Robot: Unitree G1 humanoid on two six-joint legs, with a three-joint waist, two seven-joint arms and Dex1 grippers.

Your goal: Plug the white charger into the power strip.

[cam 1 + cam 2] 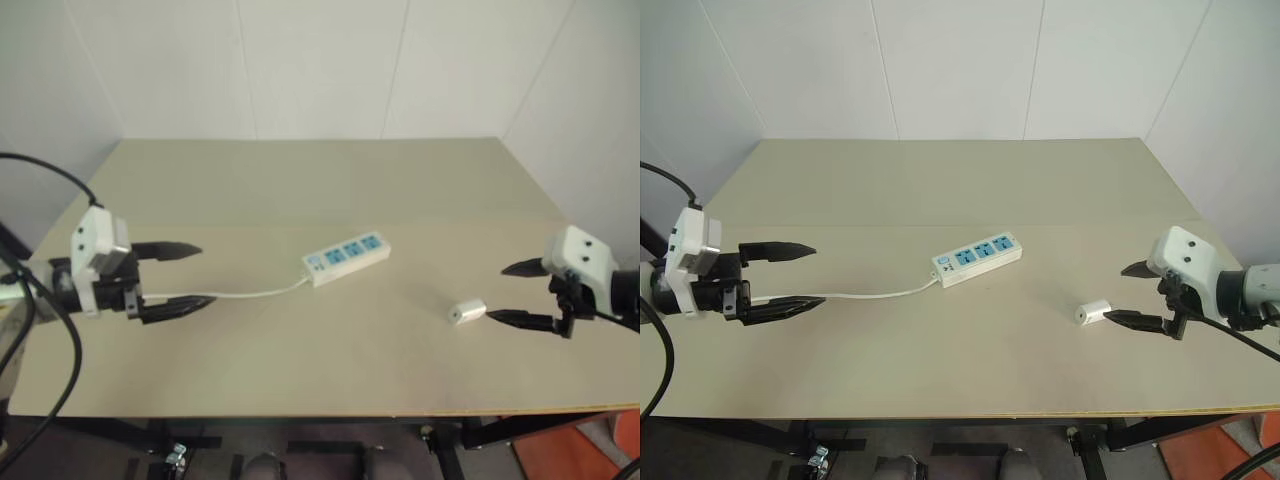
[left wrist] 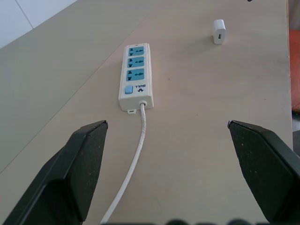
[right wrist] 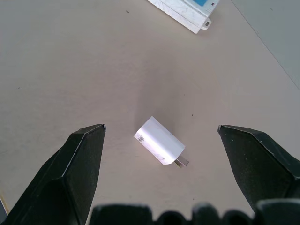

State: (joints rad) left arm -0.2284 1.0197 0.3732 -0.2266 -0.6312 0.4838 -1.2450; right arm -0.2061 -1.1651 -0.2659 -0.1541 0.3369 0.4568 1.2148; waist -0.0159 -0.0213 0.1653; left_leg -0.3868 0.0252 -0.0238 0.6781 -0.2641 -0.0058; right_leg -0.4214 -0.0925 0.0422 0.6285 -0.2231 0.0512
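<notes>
Both grippers open: right gripper empty beside white charger lying right of desk middle; left gripper over power strip cord.

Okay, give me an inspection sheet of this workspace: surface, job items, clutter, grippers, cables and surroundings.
Surface: beige table, bare apart from the job's things.
Job's things: power strip lies flat mid-table, three blue sockets empty; white charger lies on its side, apart from the strip, unplugged.
Clutter: nothing seen.
Grippers: left gripper open, its fingers either side of the strip's cord; right gripper open, beside the charger, not touching it.
Cables: thin white cord runs from the strip toward the left gripper.
Surroundings: white panel walls behind the table.
</notes>
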